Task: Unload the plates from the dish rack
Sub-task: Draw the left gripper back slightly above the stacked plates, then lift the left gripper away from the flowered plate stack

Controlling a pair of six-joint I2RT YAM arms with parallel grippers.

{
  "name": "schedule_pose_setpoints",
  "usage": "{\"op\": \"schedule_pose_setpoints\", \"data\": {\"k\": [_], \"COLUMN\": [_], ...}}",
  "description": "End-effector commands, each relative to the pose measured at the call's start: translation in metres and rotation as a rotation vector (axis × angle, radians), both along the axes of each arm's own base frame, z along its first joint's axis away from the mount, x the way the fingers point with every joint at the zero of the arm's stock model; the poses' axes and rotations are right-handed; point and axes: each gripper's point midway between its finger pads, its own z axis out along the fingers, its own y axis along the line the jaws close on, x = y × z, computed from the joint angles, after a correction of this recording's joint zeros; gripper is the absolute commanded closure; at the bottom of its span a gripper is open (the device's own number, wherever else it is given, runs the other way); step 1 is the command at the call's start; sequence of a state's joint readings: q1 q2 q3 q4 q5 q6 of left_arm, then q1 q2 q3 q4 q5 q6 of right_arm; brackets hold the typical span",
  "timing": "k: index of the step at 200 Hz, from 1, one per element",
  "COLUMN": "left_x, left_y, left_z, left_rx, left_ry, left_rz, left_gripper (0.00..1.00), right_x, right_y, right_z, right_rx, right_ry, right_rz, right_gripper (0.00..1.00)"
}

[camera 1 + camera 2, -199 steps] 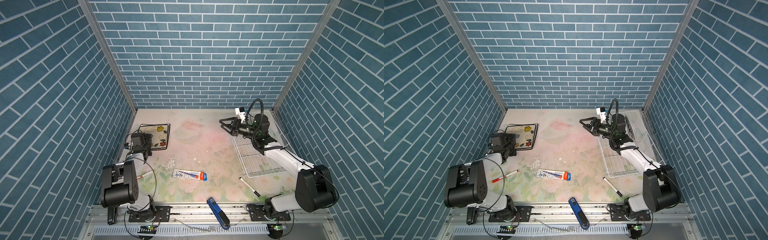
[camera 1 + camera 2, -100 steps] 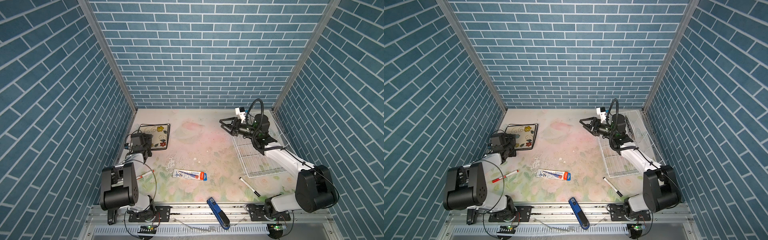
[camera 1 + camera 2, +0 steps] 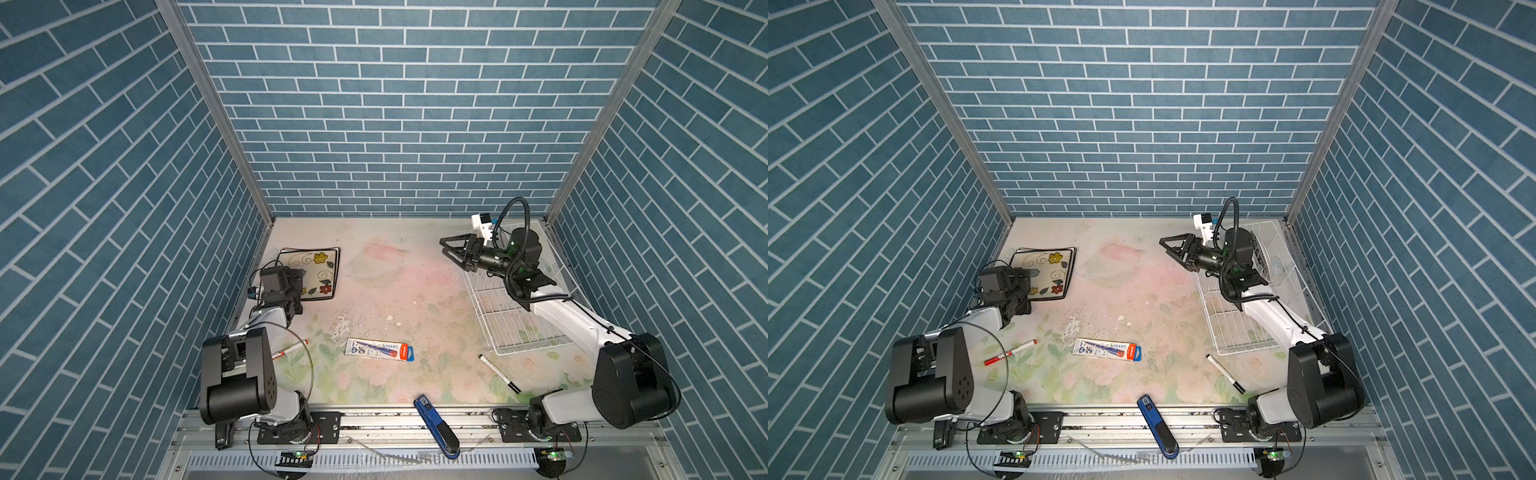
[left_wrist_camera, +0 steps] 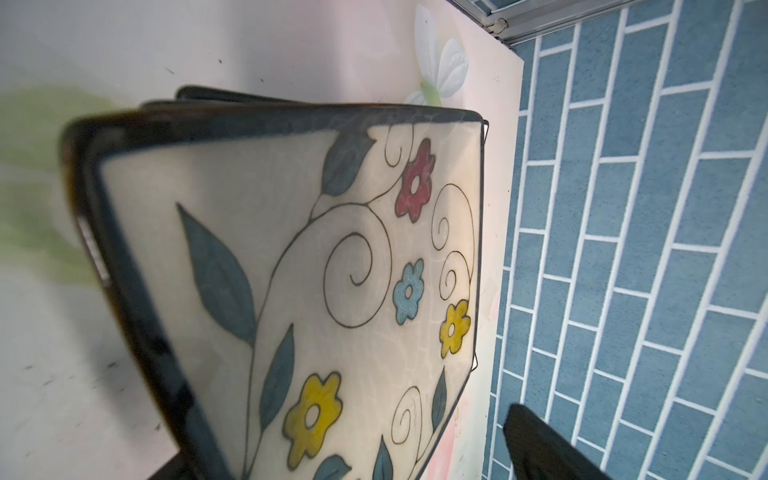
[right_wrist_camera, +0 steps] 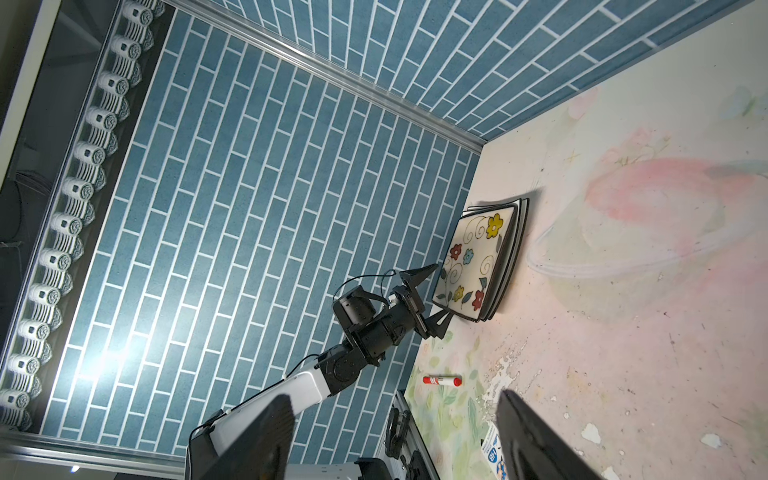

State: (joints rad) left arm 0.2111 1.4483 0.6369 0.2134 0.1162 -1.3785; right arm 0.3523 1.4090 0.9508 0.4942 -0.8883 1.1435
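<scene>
Plates [image 3: 316, 270]: square white ceramic ones with thin black rims are lying stacked flat at the far left of the floral-printed bench [image 3: 395, 291], outside the rack.

Near edge: a blue-and-black stapler-shaped tool [image 3: 436, 424] is lying across the bench's front edge and the metal rail.

Next back:
- A white-barrelled pen with a black cap [image 3: 498, 373] is lying right of centre, near the rack's front corner but apart from it.
- A white-barrelled marker with a red cap [image 3: 289, 348] is lying on the left, beside the left arm.
- A flat white-and-blue printed packet with an orange end [image 3: 379, 349] is lying between the two.

Right side: the white wire rectangular dish rack [image 3: 534, 348] is sitting lengthwise, with the right arm stretching over it. In a top view a round white plate with a dark rim [image 3: 1264, 262] is standing at the rack's far end, mostly hidden behind the arm.

Far right: the right claw [image 3: 446, 249] is hovering above the bench just past the rack's far left corner. It is pointing left, with jaws apart and empty.

Far left: the left claw [image 5: 441, 293] is reaching to the near edge of the stack with jaws spread wide, not clamping. Whether it is touching the stack cannot be told. The top plate is showing painted yellow, red and blue flowers, leaves and black swirls.
</scene>
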Motion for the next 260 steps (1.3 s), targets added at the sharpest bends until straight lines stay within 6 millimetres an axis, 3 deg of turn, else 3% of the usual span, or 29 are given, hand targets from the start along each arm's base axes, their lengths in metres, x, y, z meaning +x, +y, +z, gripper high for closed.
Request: {"op": "schedule_pose_setpoints", "data": {"k": [1,43,112,198,242,247,260], "left_x": [-0.003,-0.012,-0.003,0.008,0.001,0.008,0.008], "left_y": [0.002,0.005,0.003,0.003,0.006,0.007,0.007], "left_z": [0.007,0.009,-0.001,0.002,-0.008,0.001,0.002], "left_rx": [0.013,0.006,-0.013,0.001,0.004,0.010,0.010], "left_ry": [-0.011,-0.008,0.007,0.009,0.070,0.050,0.062], "left_rz": [-0.001,0.031,0.012,-0.022,0.000,-0.005,-0.007], "left_gripper": [0.00,0.00,0.00,0.00,0.00,0.00,0.00], "right_x": [-0.009,-0.010,-0.014,-0.008,-0.008,-0.008,-0.007], "right_y": [-0.002,-0.002,-0.004,-0.002,-0.003,-0.003,-0.002], "right_z": [0.008,0.010,0.012,0.009,0.007,0.007,0.007], "right_rx": [0.001,0.003,0.001,-0.003,-0.005,-0.004,-0.004], "right_ry": [-0.070,-0.076,-0.080,-0.072,-0.069,-0.070,-0.070], "right_rz": [0.017,0.019,0.021,0.012,0.011,0.012,0.011], "right_gripper": [0.22,0.22,0.22,0.22,0.22,0.22,0.22]}}
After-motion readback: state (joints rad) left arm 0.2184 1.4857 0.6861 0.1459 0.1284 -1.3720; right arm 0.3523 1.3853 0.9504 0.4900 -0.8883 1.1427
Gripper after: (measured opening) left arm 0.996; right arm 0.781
